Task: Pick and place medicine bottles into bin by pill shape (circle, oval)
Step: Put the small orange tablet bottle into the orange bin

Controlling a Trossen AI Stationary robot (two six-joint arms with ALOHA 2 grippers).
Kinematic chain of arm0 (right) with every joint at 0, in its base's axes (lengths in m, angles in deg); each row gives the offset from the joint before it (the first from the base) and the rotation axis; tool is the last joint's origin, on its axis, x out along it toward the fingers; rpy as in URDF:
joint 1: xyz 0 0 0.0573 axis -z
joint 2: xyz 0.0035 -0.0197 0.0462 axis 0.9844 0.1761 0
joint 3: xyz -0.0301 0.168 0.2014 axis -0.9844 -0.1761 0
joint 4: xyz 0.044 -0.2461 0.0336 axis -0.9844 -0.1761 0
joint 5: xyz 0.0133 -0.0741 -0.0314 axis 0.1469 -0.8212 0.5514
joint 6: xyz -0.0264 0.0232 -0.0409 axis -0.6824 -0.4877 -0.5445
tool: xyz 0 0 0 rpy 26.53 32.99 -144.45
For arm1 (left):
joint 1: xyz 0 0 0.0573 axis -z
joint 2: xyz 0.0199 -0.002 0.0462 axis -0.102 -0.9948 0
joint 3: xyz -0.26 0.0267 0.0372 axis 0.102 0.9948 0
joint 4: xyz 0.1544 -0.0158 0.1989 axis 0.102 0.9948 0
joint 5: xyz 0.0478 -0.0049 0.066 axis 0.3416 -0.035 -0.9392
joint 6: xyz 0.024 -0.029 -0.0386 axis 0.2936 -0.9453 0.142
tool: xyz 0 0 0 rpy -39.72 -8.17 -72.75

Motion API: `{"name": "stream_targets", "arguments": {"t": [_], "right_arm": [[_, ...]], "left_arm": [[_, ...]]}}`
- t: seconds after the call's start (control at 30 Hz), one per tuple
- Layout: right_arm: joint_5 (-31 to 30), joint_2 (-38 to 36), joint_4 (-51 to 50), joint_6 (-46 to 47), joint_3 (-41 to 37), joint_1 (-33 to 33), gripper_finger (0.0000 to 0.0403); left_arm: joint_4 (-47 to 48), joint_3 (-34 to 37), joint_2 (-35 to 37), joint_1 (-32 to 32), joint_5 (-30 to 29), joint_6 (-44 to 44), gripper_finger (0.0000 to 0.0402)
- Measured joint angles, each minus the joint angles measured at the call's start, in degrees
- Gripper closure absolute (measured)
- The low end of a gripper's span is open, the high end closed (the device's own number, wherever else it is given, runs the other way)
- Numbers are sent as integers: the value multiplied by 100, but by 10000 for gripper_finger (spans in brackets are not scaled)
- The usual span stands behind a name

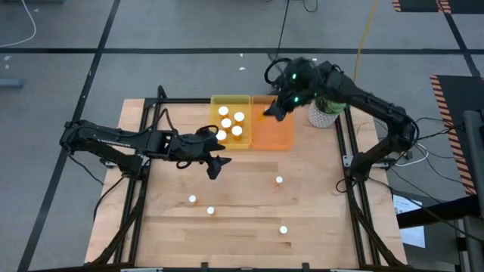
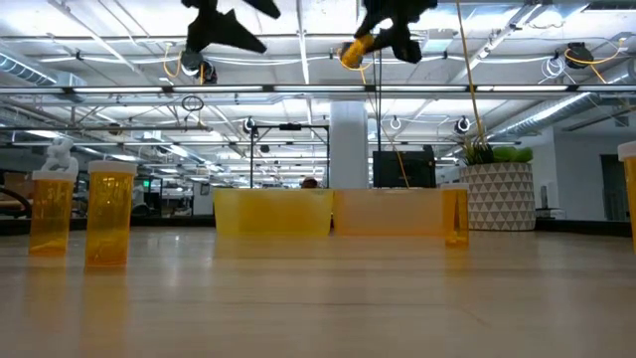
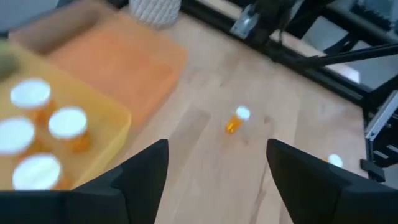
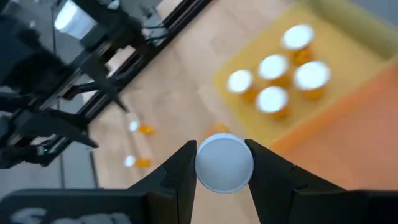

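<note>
The right end effector [image 4: 224, 163] is up in the air over the shallow see-through orange plastic tray [image 1: 274, 132]. Its two dark fingers are squeezed tight around a small orange pill bottle with a round white cap [image 4: 224, 162]. I think the job now is to drop this bottle into the orange tray. To do it well, the arm should go down low over the middle of the tray first, keep the bottle standing straight, and only then let go, so it does not bounce out or tip over.

The shallow see-through yellow plastic tray [image 1: 243, 100] sits right beside the orange one, touching it. Five bottles with white caps [image 1: 231, 123] stand together inside it. The orange tray looks like it has nothing in it yet.

The left end effector [image 3: 217, 180] hangs over the wooden desk [image 1: 242, 234], near the yellow tray. Its fingers are spread wide and hold nothing.

Four more little bottles [image 1: 279, 180] are still out on the desk, well apart from each other.

A white pot with a green plant [image 1: 324, 113] stands just beside the orange tray.
</note>
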Motion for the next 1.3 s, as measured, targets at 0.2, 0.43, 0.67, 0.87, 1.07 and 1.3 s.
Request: {"name": "stream_targets", "arguments": {"t": [0.2,0.43,0.67,0.87,1.07,1.3], "right_arm": [[166,50,-342,-1258,2,975,286],[-20,502,-656,-2579,2,1698,286],[-836,1259,-666,-3471,2,1957,286],[-1504,1788,-505,-3862,0,2033,286],[-1517,2248,-276,-3943,0,2033,286],[-1680,2639,-254,-3904,0,2031,286]], "left_arm": [[527,0,-10,0,-4,-719,145],[728,0,-12,0,-2,-1167,153],[757,0,-12,0,-2,-1317,153],[769,0,-12,0,-2,-1306,154],[834,0,-12,0,-14,-1329,153],[853,0,-12,-16,-107,-1343,153]]}}
